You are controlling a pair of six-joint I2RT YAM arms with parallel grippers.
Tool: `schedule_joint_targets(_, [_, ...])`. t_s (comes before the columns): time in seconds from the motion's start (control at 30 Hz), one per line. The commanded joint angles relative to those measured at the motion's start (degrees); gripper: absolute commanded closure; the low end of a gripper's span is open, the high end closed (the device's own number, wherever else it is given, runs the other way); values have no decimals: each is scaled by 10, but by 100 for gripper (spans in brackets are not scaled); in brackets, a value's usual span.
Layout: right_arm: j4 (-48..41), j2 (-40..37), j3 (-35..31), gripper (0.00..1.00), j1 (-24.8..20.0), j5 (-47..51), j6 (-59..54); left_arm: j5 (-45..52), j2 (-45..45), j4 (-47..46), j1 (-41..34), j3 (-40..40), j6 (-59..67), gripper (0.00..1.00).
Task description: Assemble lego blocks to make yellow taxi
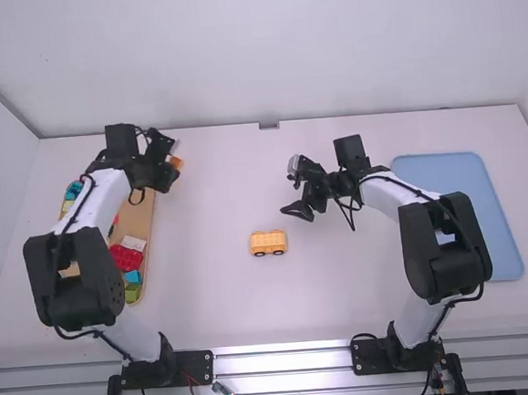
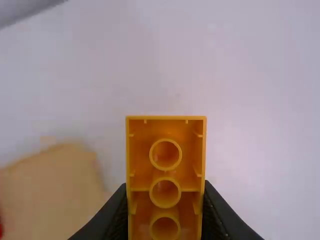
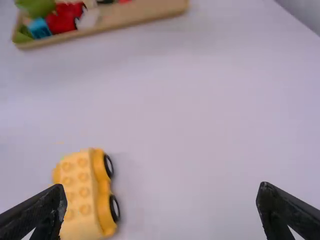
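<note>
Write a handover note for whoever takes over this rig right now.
Left end effector: shut on an orange-yellow block, hollow underside toward the wrist camera, near the far end of the wooden tray.
Right end effector: open and empty, over the table beyond the wheeled yellow piece.
Parts: the yellow piece stands mid-table, studs up; red and other coloured blocks are in the wooden tray. A blue tray lies at the right.
Done: wheeled piece out on the table, one block grasped.
Left: probably seat the held block on those studs; further parts may follow.
</note>
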Motion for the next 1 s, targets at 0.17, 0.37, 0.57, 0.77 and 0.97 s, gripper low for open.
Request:
schedule_joint_targets(0.17, [90, -9, -26, 1, -2, -208, 5, 271, -98, 127, -76, -134, 45, 98])
schedule_joint_targets(0.37, [234, -9, -56, 1, -5, -337, 97, 411, -103, 245, -127, -210, 42, 98])
schedule_joint_targets(0.57, [320, -9, -57, 1, 15, -353, 214, 532, -103, 353, -167, -250, 42, 98])
schedule_joint_targets(0.77, [405, -9, -57, 14, 27, -346, 366, 545, -103, 443, -200, -276, 3, 98])
schedule_joint_targets(0.97, [411, -9, -57, 37, 28, -351, 367, 545, -103, 495, -198, -287, -33, 98])
